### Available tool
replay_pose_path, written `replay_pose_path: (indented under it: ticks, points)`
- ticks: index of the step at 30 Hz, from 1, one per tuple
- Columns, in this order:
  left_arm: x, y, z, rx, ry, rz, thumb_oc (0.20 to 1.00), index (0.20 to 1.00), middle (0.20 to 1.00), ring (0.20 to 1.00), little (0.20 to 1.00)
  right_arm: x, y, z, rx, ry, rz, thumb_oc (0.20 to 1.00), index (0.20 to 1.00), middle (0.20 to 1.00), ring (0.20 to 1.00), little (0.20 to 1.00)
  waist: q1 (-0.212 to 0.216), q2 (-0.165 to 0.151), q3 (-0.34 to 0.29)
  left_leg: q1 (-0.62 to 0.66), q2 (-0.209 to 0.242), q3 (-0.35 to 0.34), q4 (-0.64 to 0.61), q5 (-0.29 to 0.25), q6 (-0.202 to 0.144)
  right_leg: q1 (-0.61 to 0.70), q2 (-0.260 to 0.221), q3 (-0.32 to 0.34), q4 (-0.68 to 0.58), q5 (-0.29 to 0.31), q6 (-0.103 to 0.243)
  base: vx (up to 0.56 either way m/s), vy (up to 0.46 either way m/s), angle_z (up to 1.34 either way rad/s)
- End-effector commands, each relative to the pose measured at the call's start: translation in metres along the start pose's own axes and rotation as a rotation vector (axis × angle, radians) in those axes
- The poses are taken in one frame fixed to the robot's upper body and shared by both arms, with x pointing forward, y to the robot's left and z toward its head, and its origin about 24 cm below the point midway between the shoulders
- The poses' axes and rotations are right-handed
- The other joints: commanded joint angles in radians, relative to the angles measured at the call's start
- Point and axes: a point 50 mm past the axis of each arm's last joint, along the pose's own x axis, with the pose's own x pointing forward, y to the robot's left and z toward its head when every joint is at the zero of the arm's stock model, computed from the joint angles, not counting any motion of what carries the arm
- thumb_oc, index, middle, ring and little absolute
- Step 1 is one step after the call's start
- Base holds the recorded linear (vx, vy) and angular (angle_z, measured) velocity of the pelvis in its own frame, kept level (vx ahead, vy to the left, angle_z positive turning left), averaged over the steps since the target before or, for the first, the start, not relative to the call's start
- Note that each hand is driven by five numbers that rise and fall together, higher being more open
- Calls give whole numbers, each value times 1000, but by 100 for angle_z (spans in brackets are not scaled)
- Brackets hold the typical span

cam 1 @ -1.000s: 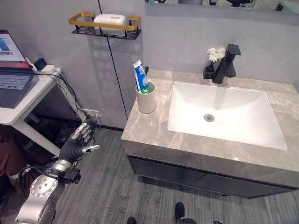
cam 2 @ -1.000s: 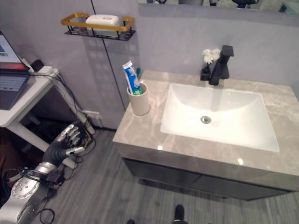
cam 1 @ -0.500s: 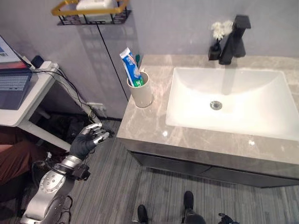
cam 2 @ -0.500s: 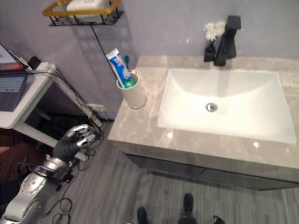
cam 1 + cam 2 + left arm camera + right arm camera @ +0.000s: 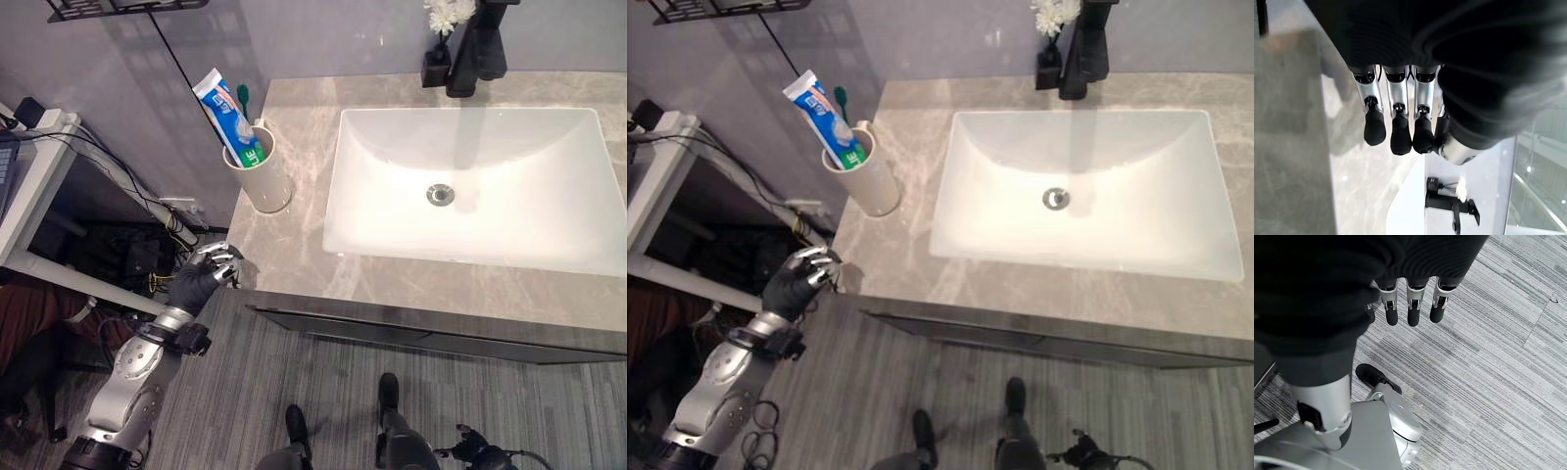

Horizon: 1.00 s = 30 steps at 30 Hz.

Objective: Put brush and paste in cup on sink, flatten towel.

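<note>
The cup (image 5: pixel 263 174) stands on the counter (image 5: pixel 294 250) left of the sink (image 5: pixel 460 186), and it already holds the paste (image 5: pixel 227 115), leaning left, with the green-headed brush (image 5: pixel 243 96) upright behind it. So the first part of the task looks done. No towel can be seen on the counter or beside it, so I judge the towel step is still to come and the towel has yet to be found.

The left hand (image 5: pixel 206 277) hangs just off the counter's near left corner, below the cup. Its fingers (image 5: pixel 1396 132) are bent in a relaxed curl and hold nothing; in the left wrist view they point along the counter toward the faucet (image 5: pixel 1449 203) at the far side. The right hand (image 5: pixel 1410 308) hangs over the grey floor (image 5: pixel 1498 357), fingers loosely straight, also empty.

The next move brings the left hand to the cup; after that comes locating the towel, probably off to one side of the present view, then bringing a hand over it with fingers spread flat to press and smooth it. The left hand should move up to the cup gently, since the tall paste makes the cup easy to tip.
</note>
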Motion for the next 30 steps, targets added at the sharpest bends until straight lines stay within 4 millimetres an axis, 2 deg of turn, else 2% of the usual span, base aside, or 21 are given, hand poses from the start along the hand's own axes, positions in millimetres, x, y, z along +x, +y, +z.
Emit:
replay_pose_path:
  ticks: [1,6,17,30]
  points:
    - [12,4,21,67,-102,12,200,200,200,200,200,2,8,24,18,-66,7,1000,1000,1000,1000,1000,-19,-48,17,61,11,34,8,-10,-32,-5,-53,17,0,5,68,7,-27,3]
    - [21,12,18,68,-107,81,200,200,200,200,200,1,12,34,20,-106,19,1000,1000,1000,1000,1000,-31,-55,12,55,21,46,8,-7,-37,-18,-43,26,0,6,64,3,-9,-1]
    - [47,12,21,63,-125,109,200,200,200,200,200,1,13,28,0,-77,23,1000,1000,1000,1000,1000,-58,-59,7,40,30,53,8,-3,-44,-41,-34,31,0,12,62,2,-6,-4]
    - [69,18,21,44,-125,182,200,200,200,200,200,1,15,32,-2,-94,25,1000,1000,1000,1000,1000,-82,-63,-1,24,35,65,8,-2,-47,-67,-30,47,0,22,60,0,0,-2]
